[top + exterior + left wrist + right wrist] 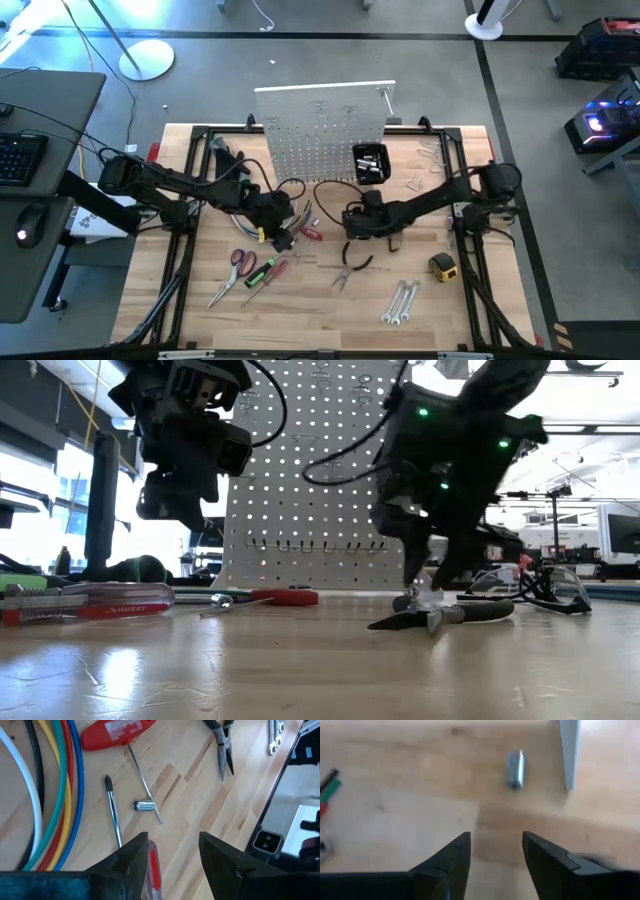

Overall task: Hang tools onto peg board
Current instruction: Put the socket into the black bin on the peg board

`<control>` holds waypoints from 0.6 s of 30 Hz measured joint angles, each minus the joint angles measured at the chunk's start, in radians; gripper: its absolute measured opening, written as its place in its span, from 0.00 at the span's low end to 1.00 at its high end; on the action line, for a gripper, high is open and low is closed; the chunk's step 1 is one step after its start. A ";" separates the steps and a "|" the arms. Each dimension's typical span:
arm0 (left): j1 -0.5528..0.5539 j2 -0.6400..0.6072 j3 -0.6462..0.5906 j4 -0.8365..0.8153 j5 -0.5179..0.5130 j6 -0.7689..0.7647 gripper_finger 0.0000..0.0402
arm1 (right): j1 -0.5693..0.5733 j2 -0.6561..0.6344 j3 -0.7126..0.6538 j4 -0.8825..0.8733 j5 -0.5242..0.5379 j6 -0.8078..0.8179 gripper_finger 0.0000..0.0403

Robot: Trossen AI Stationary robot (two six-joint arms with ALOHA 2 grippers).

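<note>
While the white peg board (325,125) stands upright at the table's far edge, both arms hang over the middle of the table; the left gripper (172,852) is parted and empty above a red-handled screwdriver (154,872); the right gripper (495,850) is parted too, seemingly empty, beside the black-handled pliers (455,615); scissors (241,262) and wrenches (400,302) lie nearer the front.

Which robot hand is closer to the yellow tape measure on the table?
The right. The right gripper hangs over the middle of the wooden table, a short way from the yellow tape measure. The left gripper is farther off, beyond the right one.
</note>
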 joint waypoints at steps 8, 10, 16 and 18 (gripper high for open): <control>-0.037 0.000 0.000 0.002 0.002 -0.028 0.42 | -0.014 0.013 0.057 -0.033 0.036 -0.028 0.42; -0.061 0.000 0.000 0.007 -0.001 -0.027 0.42 | -0.001 0.012 0.057 -0.039 0.030 -0.032 0.42; -0.102 0.000 -0.001 0.086 -0.100 -0.024 0.40 | 0.011 0.012 0.056 0.013 0.002 -0.020 0.42; -0.101 -0.003 -0.001 0.130 -0.116 0.018 0.37 | 0.004 0.012 0.056 0.063 -0.007 -0.019 0.42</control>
